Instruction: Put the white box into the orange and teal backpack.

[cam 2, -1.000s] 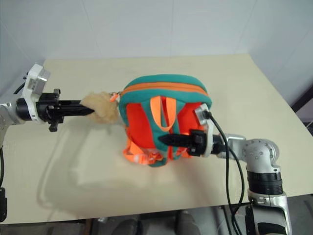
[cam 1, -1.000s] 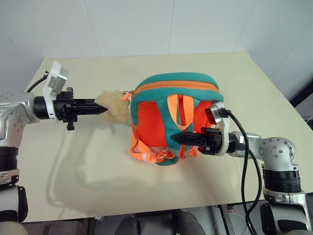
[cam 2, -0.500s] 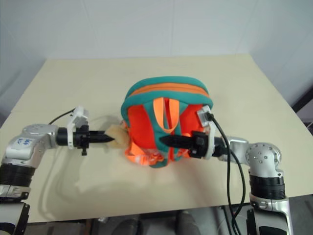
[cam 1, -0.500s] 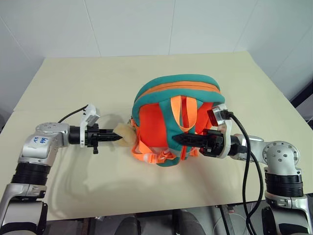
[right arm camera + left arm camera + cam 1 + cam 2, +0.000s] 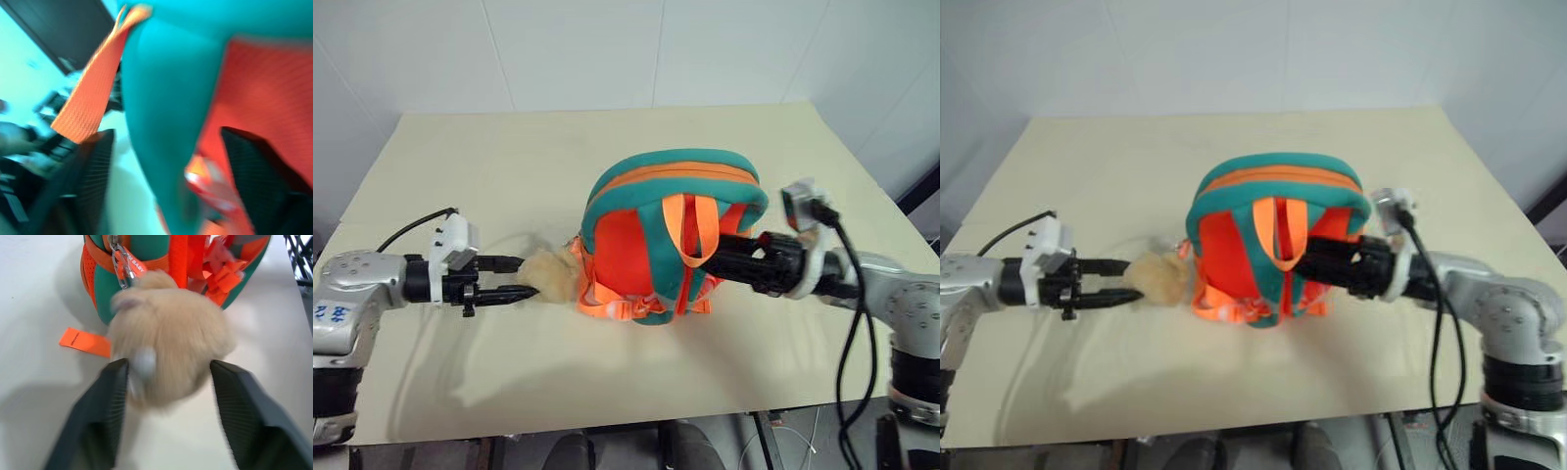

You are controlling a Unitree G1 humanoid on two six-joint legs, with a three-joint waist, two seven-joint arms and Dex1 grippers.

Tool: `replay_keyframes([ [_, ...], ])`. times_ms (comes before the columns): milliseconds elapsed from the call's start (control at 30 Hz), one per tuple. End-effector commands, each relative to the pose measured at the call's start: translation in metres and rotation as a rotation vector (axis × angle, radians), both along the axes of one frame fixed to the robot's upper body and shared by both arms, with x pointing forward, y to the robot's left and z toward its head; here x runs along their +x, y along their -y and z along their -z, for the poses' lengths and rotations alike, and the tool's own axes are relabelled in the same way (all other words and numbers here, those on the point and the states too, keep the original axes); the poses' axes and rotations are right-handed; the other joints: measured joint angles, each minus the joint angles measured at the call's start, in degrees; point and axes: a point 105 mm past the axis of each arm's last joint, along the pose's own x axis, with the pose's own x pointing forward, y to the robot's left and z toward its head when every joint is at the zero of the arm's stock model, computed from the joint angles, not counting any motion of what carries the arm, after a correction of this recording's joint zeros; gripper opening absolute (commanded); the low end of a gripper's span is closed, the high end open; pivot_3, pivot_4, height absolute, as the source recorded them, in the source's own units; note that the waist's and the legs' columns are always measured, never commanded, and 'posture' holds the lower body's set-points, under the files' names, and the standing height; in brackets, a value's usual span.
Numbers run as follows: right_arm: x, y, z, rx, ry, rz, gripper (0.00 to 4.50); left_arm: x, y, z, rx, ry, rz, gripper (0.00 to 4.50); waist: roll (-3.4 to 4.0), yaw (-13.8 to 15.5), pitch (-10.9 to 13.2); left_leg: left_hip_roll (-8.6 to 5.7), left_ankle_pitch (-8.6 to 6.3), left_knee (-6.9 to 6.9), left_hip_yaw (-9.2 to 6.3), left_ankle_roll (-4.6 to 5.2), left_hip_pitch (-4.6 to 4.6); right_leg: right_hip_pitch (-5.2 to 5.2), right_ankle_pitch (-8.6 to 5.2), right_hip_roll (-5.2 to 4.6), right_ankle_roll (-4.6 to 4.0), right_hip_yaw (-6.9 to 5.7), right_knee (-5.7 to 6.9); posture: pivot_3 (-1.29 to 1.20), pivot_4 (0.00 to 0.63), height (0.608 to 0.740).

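The backpack [image 5: 671, 235] stands upright near the middle of the bench [image 5: 607, 137], its straps facing me. The plush toy [image 5: 551, 276] lies on the bench just beside the backpack's lower left corner, clipped to that side. My left hand [image 5: 516, 278] lies low over the bench to the left of the toy, pointing right, its fingers [image 5: 102, 406] apart with the toy between their tips. My right hand [image 5: 1317, 261] comes in from the right, level, in front of the backpack's strap side, its fingers [image 5: 90, 171] standing wide on either side of a strap [image 5: 161, 132]. The far part of the bench lies behind the backpack, up to the wall [image 5: 607, 49].
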Motion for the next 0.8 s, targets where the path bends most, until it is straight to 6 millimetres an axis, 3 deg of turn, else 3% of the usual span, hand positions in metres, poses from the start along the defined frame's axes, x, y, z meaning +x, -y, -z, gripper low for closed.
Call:
replay_keyframes([
  [33, -0.007, 0.022, -0.003, -0.088, 0.121, 0.019, 4.5, -0.009, 0.011, -0.013, -0.072, 0.076, 0.042, 4.04, 0.0, 0.1, 0.0, -0.01, 0.0, 0.03, 0.01, 0.0, 0.02, 0.03, 0.0, 0.0, 0.0, 0.0, -0.01, 0.0, 0.15, 0.74],
  [100, -0.004, 0.039, 0.005, -0.131, 0.148, 0.073, 4.5, -0.014, 0.019, -0.012, -0.121, 0.083, 0.073, 4.47, -0.01, 0.1, 0.0, -0.01, 0.0, 0.06, 0.0, 0.0, 0.05, 0.11, 0.01, 0.01, 0.02, 0.0, -0.03, 0.0, 0.15, 0.74],
  [167, 0.002, 0.054, 0.015, -0.2, 0.2, 0.122, 4.5, -0.02, 0.029, -0.005, -0.137, 0.065, 0.106, 4.47, -0.02, -0.1, 0.0, -0.01, 0.0, 0.09, 0.02, 0.01, 0.09, 0.15, 0.02, 0.01, 0.04, 0.02, -0.02, 0.0, 0.15, 0.74],
  [233, -0.001, 0.067, 0.037, -0.34, 0.163, 0.084, 4.5, -0.027, 0.037, 0.006, -0.128, 0.061, 0.144, 4.47, 0.01, -0.3, 0.0, -0.03, 0.0, 0.11, 0.09, 0.01, 0.12, 0.15, 0.05, 0.0, 0.07, 0.08, -0.01, 0.0, 0.15, 0.74],
  [300, 0.0, 0.075, 0.046, -0.429, 0.214, 0.04, 4.5, -0.028, 0.042, 0.009, -0.158, 0.081, 0.14, 4.47, 0.02, -0.5, 0.0, -0.03, 0.0, 0.09, 0.14, 0.01, 0.17, 0.14, 0.04, 0.01, 0.07, 0.12, 0.01, 0.0, 0.15, 0.74],
  [467, 0.017, 0.08, 0.038, -0.481, 0.354, 0.024, 4.5, -0.031, 0.047, 0.009, -0.182, 0.132, 0.122, 4.47, 0.03, -0.8, 0.0, 0.01, 0.03, 0.16, 0.16, -0.04, 0.33, 0.14, 0.03, 0.07, -0.01, 0.15, 0.04, 0.0, 0.15, 0.74],
  [800, 0.014, 0.102, 0.049, -0.553, 0.313, 0.034, 4.5, -0.027, 0.032, 0.003, -0.136, 0.188, 0.083, 4.47, 0.04, -0.1, 0.0, -0.02, 0.06, 0.15, 0.05, -0.1, 0.26, 0.17, 0.01, 0.04, -0.08, 0.12, 0.15, 0.0, 0.15, 0.74],
])
